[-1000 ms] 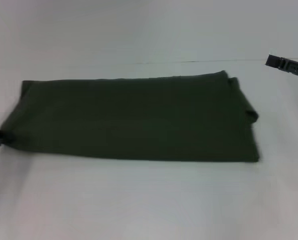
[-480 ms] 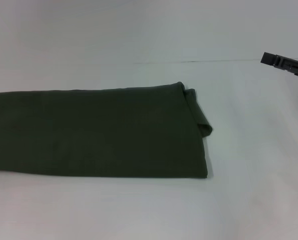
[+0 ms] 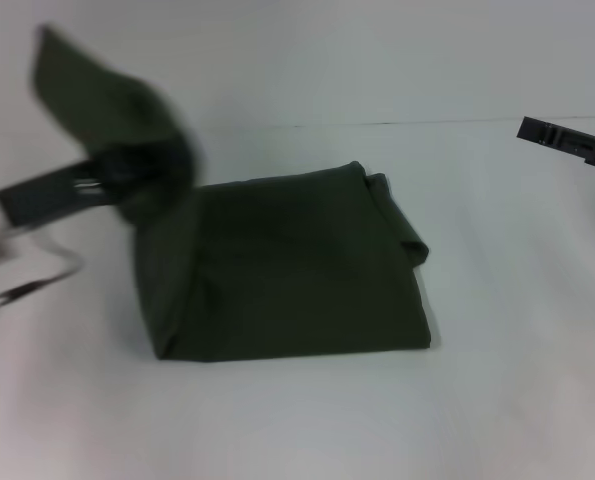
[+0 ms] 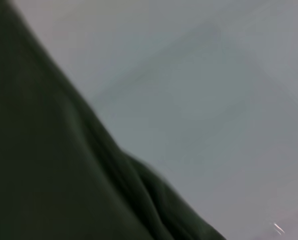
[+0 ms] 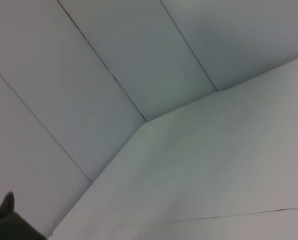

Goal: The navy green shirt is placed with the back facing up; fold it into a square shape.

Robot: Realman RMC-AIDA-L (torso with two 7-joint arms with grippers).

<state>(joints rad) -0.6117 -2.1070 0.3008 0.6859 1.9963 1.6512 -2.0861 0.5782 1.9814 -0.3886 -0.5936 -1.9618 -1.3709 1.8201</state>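
Head view gives us the white table (image 3: 307, 420) first, with the shirt (image 3: 287, 265) lying on it as a folded dark green band, its right end rumpled. We see the shirt's left end lifted off the table and raised high, pinched in our left gripper (image 3: 117, 172), clenched on the cloth. Our right gripper (image 3: 567, 140) hangs well apart at the far right; whether it is clenched we cannot tell.

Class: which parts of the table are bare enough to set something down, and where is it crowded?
Bare: the table right of the shirt, under the idle right tool, and the near strip. Crowded: the shirt's left end, lifted by the left tool.
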